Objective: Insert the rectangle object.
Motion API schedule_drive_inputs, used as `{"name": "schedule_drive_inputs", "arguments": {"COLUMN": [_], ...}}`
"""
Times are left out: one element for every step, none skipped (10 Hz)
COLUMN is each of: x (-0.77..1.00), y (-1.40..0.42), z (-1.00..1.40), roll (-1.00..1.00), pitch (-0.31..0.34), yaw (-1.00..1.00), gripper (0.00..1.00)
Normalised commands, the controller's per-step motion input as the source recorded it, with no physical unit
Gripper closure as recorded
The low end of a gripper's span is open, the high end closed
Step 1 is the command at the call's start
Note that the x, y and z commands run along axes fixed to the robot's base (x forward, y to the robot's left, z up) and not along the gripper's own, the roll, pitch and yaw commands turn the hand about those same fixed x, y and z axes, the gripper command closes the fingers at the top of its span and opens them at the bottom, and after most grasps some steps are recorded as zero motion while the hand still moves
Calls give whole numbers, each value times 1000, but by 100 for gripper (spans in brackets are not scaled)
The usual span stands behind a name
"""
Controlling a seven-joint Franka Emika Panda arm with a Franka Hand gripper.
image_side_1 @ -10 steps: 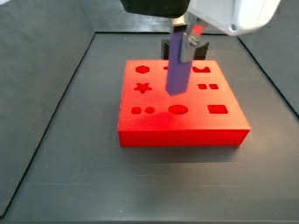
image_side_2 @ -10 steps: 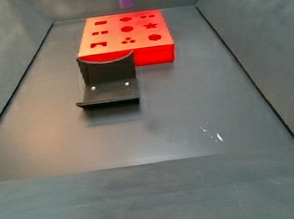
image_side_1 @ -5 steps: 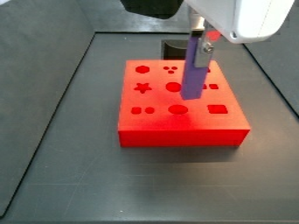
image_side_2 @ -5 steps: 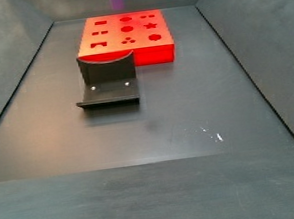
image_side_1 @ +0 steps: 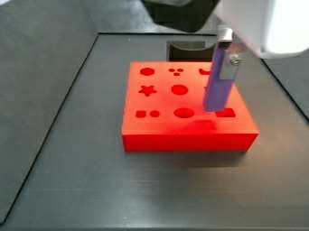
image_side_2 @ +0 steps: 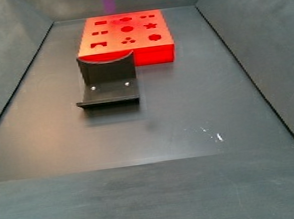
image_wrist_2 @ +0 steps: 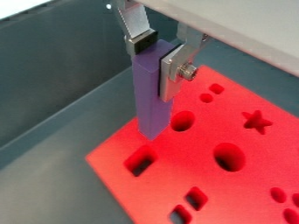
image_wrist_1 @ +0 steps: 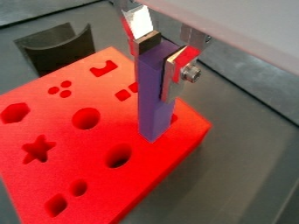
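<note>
I see the gripper [image_wrist_1: 159, 54] pinching the rectangle object [image_wrist_1: 153, 92] near its upper end — the purple bar hangs upright above the red block [image_wrist_1: 100, 153]. In a side view the bar's [image_side_1: 219, 79] lower end sits over the block's [image_side_1: 187, 115] right edge, near a rectangular hole. The fixture [image_side_2: 107, 82] stands on the table [image_side_2: 180, 128] just beside the block.

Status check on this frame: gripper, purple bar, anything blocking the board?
Gripper shut on the purple bar, above the red board. Bar upright, lower end over the board's edge by a rectangular hole, not yet inserted. Nothing in the way.
</note>
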Motion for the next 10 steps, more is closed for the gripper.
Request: {"name": "schedule_drive_inputs", "arguments": {"x": [980,937,869,843,874,949,1000,897,511,394], "y": [0,83,149,89,0,-114,-120,-57,0,29], "z": [49,-9,-134,-209,-191,-157,-274,-251,-197,-100], "roll": [27,103,149,184,191,189,200,259,250,107], "pitch": [40,9,0,0,13,49,89,147,156,143], "yaw": [-131,-211,-289,-294,-223,-71,0,0,0,134], "gripper": [100,100,100,100,100,100,100,100,100,100]}}
